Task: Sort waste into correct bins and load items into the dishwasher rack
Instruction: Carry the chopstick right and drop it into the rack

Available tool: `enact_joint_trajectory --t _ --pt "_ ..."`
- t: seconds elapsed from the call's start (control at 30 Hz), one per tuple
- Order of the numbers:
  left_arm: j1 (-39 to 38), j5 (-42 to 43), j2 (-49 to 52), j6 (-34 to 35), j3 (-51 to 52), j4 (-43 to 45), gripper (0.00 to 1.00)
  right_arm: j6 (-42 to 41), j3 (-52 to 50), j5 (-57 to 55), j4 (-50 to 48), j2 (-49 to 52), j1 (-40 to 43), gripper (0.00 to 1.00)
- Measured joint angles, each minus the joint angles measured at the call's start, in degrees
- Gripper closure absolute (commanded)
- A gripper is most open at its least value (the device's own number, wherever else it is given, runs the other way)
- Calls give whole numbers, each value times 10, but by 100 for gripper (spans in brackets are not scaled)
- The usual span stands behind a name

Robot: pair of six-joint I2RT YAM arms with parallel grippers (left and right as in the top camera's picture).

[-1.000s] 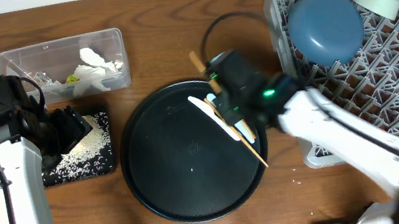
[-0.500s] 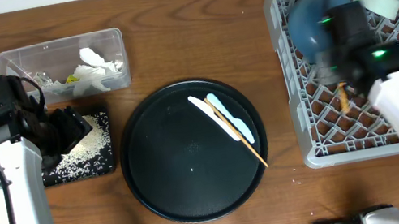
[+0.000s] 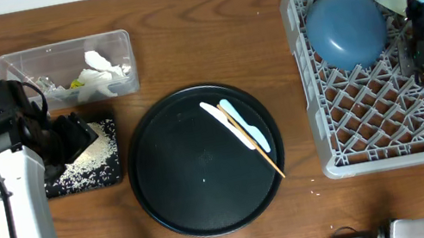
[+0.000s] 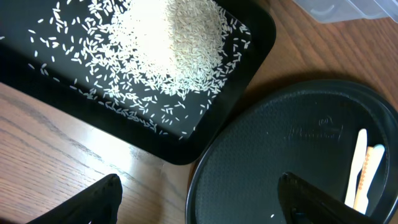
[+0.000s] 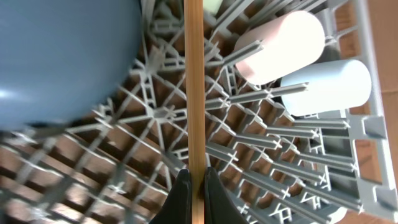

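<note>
Chopstick (image 5: 194,93) is pinched between the pressed-together fingers of the right gripper (image 5: 193,180) over the dishwasher rack (image 3: 362,123), beside the blue bowl (image 3: 345,30) — left gripper (image 4: 199,180) is held spread by the shallow black tray (image 4: 255,53) of rice grains (image 4: 174,31).
</note>
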State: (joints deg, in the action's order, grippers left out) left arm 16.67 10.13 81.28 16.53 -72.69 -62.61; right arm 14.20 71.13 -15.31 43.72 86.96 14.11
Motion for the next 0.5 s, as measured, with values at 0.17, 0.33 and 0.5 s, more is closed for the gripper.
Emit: enact_joint_trajectory --t 0.17,0.33,0.5 --pt "0 0 0 0 0 0 19 54 0 3 -21 54 18 99" --pt "0 0 0 0 0 0 18 71 0 3 -25 103 40 99" --pt "0 0 0 0 0 0 19 71 0 4 -28 137 42 99"
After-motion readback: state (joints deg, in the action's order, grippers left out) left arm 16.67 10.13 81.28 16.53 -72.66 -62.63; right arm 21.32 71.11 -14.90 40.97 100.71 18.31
